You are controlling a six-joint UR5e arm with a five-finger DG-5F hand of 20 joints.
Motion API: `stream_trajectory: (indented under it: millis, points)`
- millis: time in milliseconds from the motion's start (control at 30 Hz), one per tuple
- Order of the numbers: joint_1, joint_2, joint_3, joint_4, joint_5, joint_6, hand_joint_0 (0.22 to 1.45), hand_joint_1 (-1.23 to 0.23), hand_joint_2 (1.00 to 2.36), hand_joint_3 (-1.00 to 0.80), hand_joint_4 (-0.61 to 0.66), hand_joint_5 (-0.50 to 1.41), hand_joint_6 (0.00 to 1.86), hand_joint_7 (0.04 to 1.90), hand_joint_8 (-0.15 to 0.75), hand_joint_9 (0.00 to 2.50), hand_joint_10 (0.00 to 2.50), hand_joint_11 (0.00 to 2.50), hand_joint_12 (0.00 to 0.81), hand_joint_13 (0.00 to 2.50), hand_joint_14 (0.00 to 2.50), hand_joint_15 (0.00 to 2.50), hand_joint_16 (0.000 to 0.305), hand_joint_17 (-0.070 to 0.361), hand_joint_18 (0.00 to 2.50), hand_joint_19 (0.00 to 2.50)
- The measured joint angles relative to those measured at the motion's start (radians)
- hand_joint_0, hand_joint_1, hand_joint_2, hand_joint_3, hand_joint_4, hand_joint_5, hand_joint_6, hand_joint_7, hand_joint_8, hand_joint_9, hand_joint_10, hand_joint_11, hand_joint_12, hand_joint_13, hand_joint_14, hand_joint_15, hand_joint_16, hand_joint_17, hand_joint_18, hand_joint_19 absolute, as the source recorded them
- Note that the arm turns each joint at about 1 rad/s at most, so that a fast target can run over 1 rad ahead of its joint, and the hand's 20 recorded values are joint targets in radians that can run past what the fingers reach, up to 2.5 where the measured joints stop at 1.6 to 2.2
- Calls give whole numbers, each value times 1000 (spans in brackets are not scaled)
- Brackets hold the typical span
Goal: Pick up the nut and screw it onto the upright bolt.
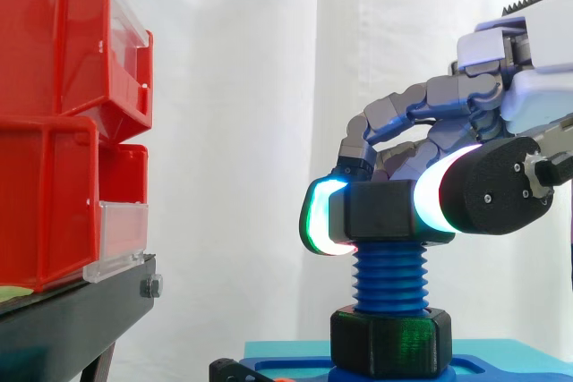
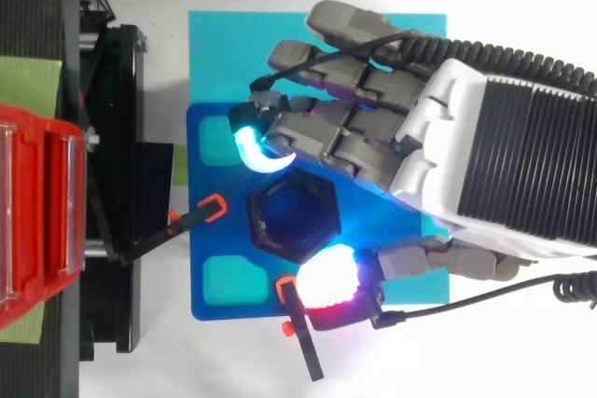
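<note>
Currently the hand (image 1: 430, 105) pinches the nut (image 1: 380, 210) between opposed pads, seated level on top of the upright bolt (image 1: 391, 279). I judge threading is the step in hand. Next move: I rotate the nut about the bolt axis without tilting it.

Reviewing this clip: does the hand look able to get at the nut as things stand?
Yes, it seems so: the hand has its fingertips pinching opposite sides of the nut, which sits on top of the blue bolt, with nothing in between.
</note>
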State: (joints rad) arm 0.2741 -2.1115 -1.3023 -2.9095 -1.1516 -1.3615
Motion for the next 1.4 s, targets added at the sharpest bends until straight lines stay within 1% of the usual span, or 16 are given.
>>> stream_trajectory:
  millis: [833, 1100, 1400]
  points:
    - [-10, 0, 0, 0, -11, 1, 581, -539, 1014, -350, 230, -194, 846, 1062, 280, 655, 1, 68, 253, 468, 0, 0, 23, 52, 192, 0]
    - [-14, 0, 0, -1, -21, 0, 571, -631, 1013, -359, 226, -195, 848, 1057, 276, 655, 2, 67, 256, 471, 0, 0, 23, 52, 192, 0]
    - [-18, -1, 0, -5, -28, 0, 561, -665, 1010, -385, 231, -198, 849, 1057, 276, 649, 0, 67, 258, 472, 0, 0, 24, 53, 196, 0]
